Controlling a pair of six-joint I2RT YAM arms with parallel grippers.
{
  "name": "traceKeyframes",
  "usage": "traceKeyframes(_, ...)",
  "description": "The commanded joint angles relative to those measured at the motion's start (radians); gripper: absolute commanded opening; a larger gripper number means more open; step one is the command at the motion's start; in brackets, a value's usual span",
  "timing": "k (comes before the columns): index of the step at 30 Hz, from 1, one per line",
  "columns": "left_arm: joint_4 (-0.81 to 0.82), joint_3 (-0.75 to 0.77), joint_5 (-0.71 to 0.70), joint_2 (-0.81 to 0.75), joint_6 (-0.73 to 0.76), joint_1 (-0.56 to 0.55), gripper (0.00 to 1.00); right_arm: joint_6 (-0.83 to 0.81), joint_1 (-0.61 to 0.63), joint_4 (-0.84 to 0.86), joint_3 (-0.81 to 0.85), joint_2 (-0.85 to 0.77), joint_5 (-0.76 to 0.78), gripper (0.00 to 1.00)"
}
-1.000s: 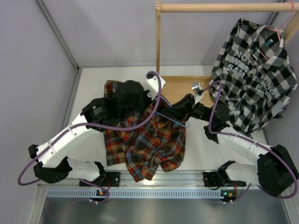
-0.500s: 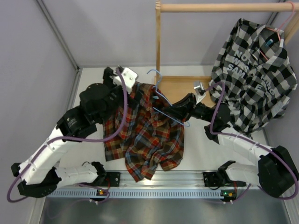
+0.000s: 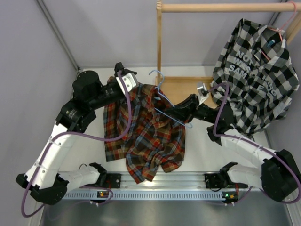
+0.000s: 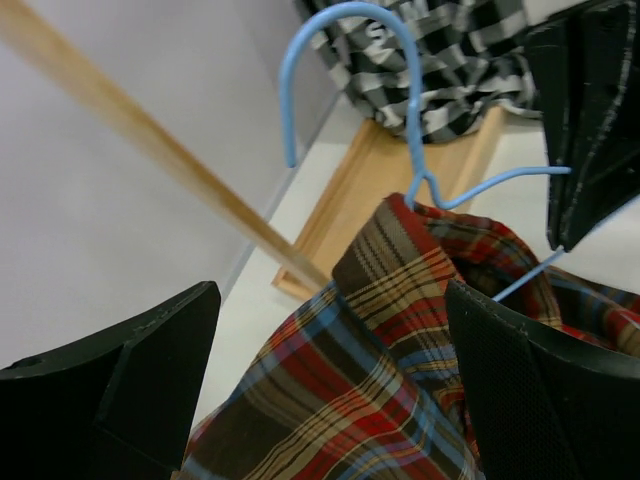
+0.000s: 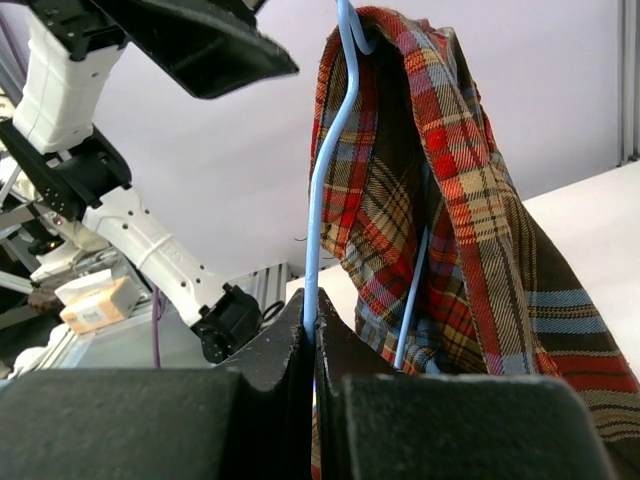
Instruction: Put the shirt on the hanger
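Right gripper [image 5: 312, 325] pressed together on a thin wire arm of the hanger [image 4: 412, 110], fingers [image 5: 260, 370] closed flat with only the light-blue wire between them. From above, reaching in from the right with the hanger tilted, its hook pointing toward the far wall. Draped over one shoulder of the wire, just below the hook: the shirt [image 3: 155, 141], plaid cloth bunched at the hanger's neck and falling to the table [image 3: 200, 150], lower part spread out near the front rail. Left gripper [image 4: 330, 300] spread wide, pinching nothing, one finger on either side of the bunched top of the shirt; contact with the cloth impossible to tell. Farther back, a wooden base [image 3: 183, 87] under a wooden rail [image 3: 225, 7], with a black-and-white checked shirt [image 3: 256, 80] hanging at the right.
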Motion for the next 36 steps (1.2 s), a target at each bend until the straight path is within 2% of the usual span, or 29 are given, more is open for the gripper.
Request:
traceKeyframes(1, 0.038, 0.011, 0.24, 0.045, 0.039, 0.022, 0.97, -0.034, -0.012, 0.079, 0.027, -0.054, -0.022, 0.0)
traceKeyframes(5, 0.038, 0.023, 0.289, 0.082, 0.02, 0.048, 0.92, -0.047, -0.02, 0.077, 0.013, -0.075, -0.05, 0.0)
traceKeyframes(7, 0.038, 0.028, 0.286, 0.091, 0.017, 0.063, 0.84, -0.049, -0.023, 0.077, 0.011, -0.081, -0.065, 0.0)
traceKeyframes(11, 0.032, 0.041, 0.286, 0.109, 0.014, 0.073, 0.81, -0.046, -0.026, 0.073, 0.01, -0.083, -0.101, 0.0)
traceKeyframes(17, -0.1, 0.083, 0.372, 0.162, 0.028, 0.073, 0.72, -0.049, -0.026, 0.074, 0.001, -0.092, -0.125, 0.0)
traceKeyframes(19, -0.134, 0.083, 0.41, 0.165, 0.031, 0.074, 0.67, -0.047, -0.029, 0.069, 0.008, -0.092, -0.15, 0.0)
traceKeyframes(21, -0.151, 0.081, 0.441, 0.16, 0.039, 0.074, 0.51, -0.047, -0.029, 0.062, 0.014, -0.095, -0.176, 0.0)
traceKeyframes(23, -0.171, 0.08, 0.468, 0.155, 0.037, 0.073, 0.43, -0.047, -0.029, 0.054, 0.016, -0.103, -0.191, 0.0)
traceKeyframes(28, -0.205, 0.078, 0.507, 0.154, 0.031, 0.073, 0.34, -0.061, -0.031, 0.031, 0.018, -0.129, -0.23, 0.0)
traceKeyframes(30, -0.218, 0.08, 0.544, 0.154, 0.025, 0.073, 0.2, -0.076, -0.031, 0.001, 0.019, -0.132, -0.226, 0.0)
traceKeyframes(31, -0.22, 0.078, 0.553, 0.151, 0.017, 0.073, 0.0, -0.084, -0.031, -0.012, 0.021, -0.138, -0.226, 0.0)
traceKeyframes(36, -0.241, 0.066, 0.619, 0.137, 0.012, 0.073, 0.0, -0.136, -0.034, -0.09, 0.03, -0.161, -0.204, 0.0)
